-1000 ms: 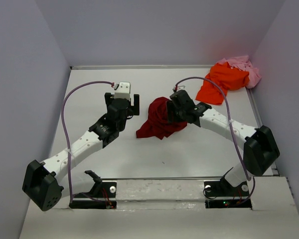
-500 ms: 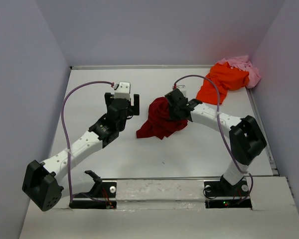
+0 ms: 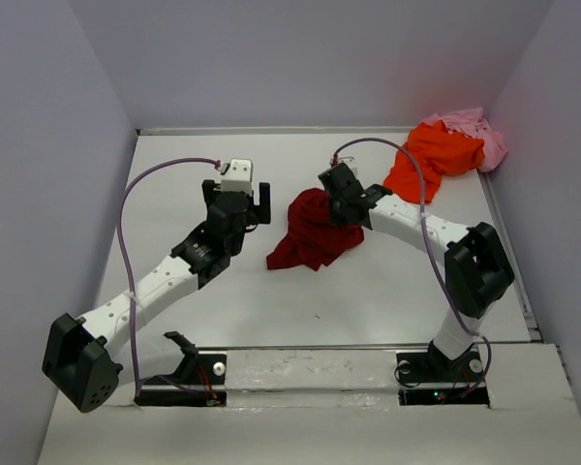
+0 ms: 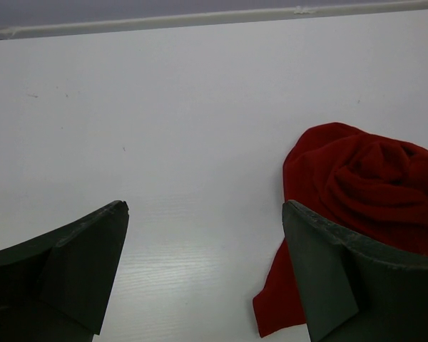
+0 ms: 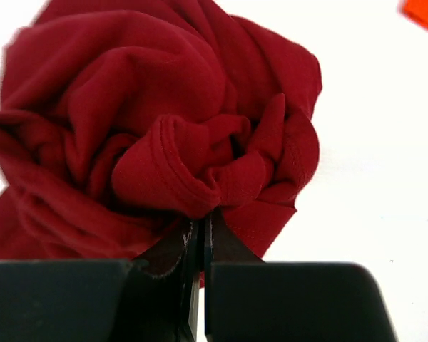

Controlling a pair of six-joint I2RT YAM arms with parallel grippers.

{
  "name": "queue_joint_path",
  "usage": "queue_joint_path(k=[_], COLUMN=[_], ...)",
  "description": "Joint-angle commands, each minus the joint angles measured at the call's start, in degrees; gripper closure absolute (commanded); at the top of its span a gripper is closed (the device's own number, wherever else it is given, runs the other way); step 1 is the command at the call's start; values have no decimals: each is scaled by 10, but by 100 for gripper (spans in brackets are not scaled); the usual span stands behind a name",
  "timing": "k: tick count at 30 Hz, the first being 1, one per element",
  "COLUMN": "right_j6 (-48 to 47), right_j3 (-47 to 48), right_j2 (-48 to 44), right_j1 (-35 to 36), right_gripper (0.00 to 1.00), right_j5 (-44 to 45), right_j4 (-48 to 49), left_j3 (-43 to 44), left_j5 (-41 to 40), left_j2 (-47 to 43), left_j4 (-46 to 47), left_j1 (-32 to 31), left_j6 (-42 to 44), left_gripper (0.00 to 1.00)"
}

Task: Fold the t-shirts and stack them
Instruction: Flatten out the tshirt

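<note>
The dark red t-shirt (image 3: 310, 235) lies crumpled at the table's middle. My right gripper (image 3: 337, 205) is shut on a bunched hemmed fold of this shirt (image 5: 178, 178) at its right edge, the fingers (image 5: 221, 246) pressed together. To the shirt's left my left gripper (image 3: 240, 201) stands open with only bare table between its fingers (image 4: 78, 267); the red cloth (image 4: 364, 192) shows behind its right finger. The bright orange t-shirt (image 3: 428, 160) and pale pink t-shirt (image 3: 476, 133) lie heaped in the far right corner.
Grey walls close the table (image 3: 174, 203) on the left, back and right. The arm bases and a white rail (image 3: 310, 373) line the near edge. A purple cable (image 3: 136, 194) loops above the left arm.
My right gripper has shifted slightly toward the far left over the red shirt's edge and closed on a fold of it. The left arm has stayed still.
</note>
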Motion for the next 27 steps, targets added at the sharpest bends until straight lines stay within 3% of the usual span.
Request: queue_joint_path(k=[1,7,14,27], right_j6=[-35,-79,-90,-58], right_j3=[75,202,360,361], right_j2=[-30,13,155,297], right_j1=[-2,-2,-2,36], right_gripper=[100,100,100,99], right_j5=[-30,-52,-102,-179], right_j4=[15,0,-26,-23], left_j3=[0,-1,-1,-1], left_j5=[-3,-3,-6,-6], left_j2=[-18,-20,-21,-20], left_j4=[25,25,26,27], left_j1=[-3,-3,-3,-3], left_j6=[2,1,4,6], left_gripper=[1,1,1,1])
